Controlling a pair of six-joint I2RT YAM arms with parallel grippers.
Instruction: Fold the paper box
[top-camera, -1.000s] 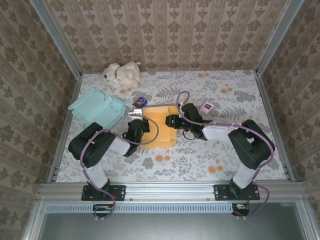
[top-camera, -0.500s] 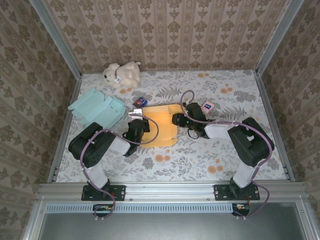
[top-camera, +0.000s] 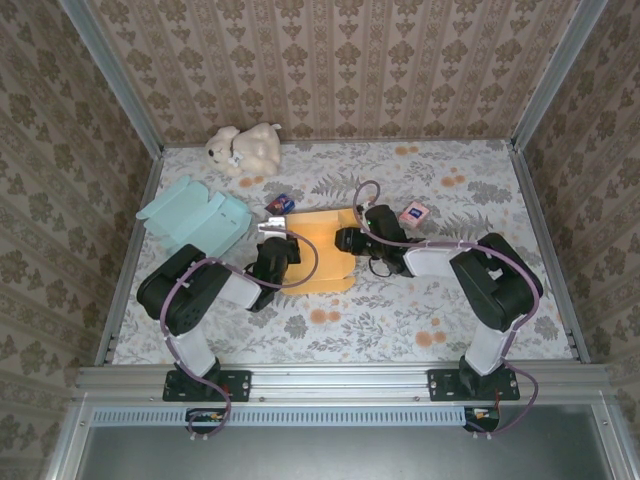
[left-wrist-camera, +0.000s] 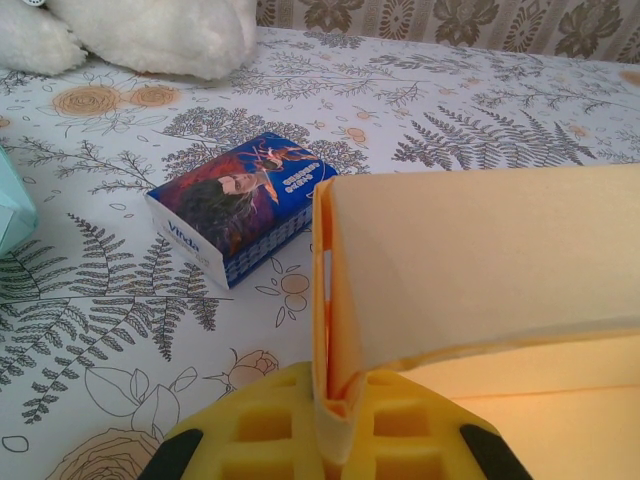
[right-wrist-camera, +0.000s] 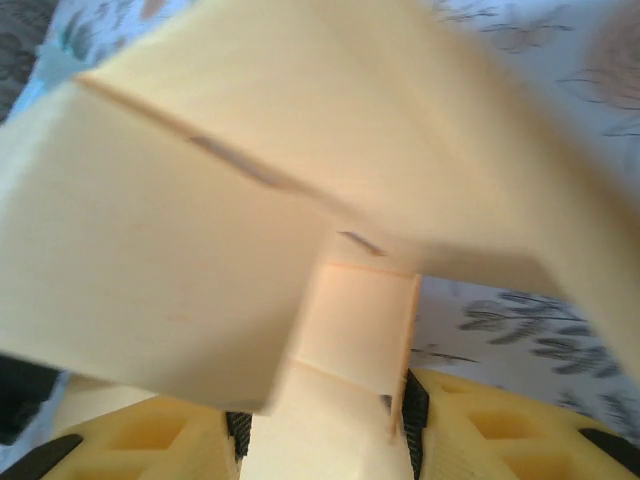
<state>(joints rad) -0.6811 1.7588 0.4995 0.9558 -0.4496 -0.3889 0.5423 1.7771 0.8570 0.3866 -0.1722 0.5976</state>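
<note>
Table covered by a cloth printed with ferns and flowers, walled on the left, right and far sides. Lying on it: a white plush toy at the far left, close to the far wall; a teal box at the left edge, nearer than the toy; a small blue pack right of the teal box; an orange box at the centre, partly folded, just near of the blue pack and apart from it; a small pink pack right of the orange box. The near right part of the cloth is bare.
</note>
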